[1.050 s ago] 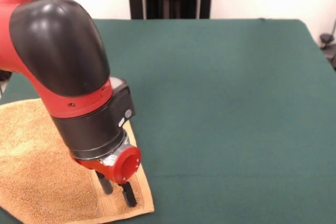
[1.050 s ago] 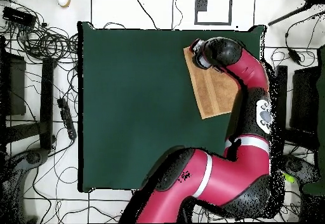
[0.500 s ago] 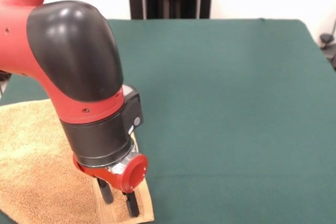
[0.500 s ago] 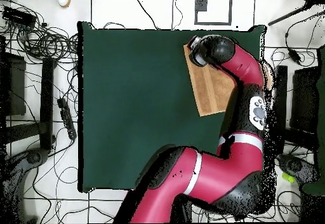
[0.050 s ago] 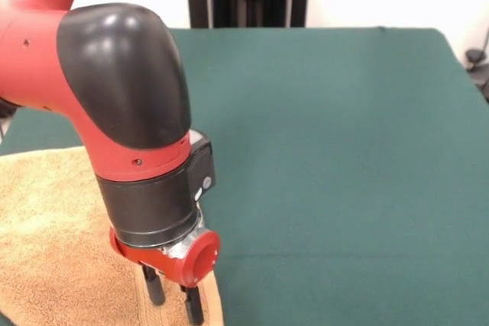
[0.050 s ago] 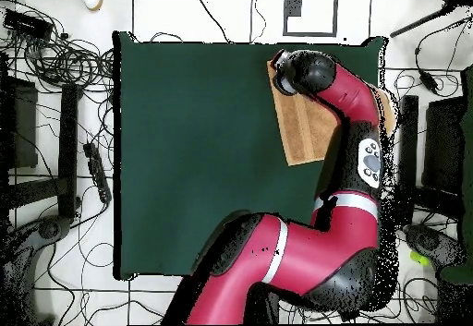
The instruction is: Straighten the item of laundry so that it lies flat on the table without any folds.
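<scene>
At the table's corner: I had the towel [image 5: 53, 250] lying on the green table [image 5: 328, 135], near one corner of it, and the rest of the cloth-covered top was far from it.
Towel from above: in the overhead view the towel [image 6: 305, 130] looked like a long rectangle, its long axis running along the table's long edge, and part of it was hidden under my arm.
Gripper position: the gripper [image 5: 174, 301] was down over the towel's edge strip, close to the corner of the towel that was nearest to the front camera.
Fingers: I saw two dark fingers [image 5: 155, 289] pointing down with a wide gap between them; they seemed almost fully open, and I could not see any cloth pinched between them.
Contact: I could not tell if the tips touched the towel, because the picture ended just there.
Key relation: almost all the towel lay to one side of the fingers, toward the left of the front view; the bare table was directly on the other side.
Flatness: the part I could see looked mostly flat, but the arm covered much of it, so I could not be sure of folds.
My judgement: the next move probably needed a grip on this corner and a pull outward, away from the towel's body.
</scene>
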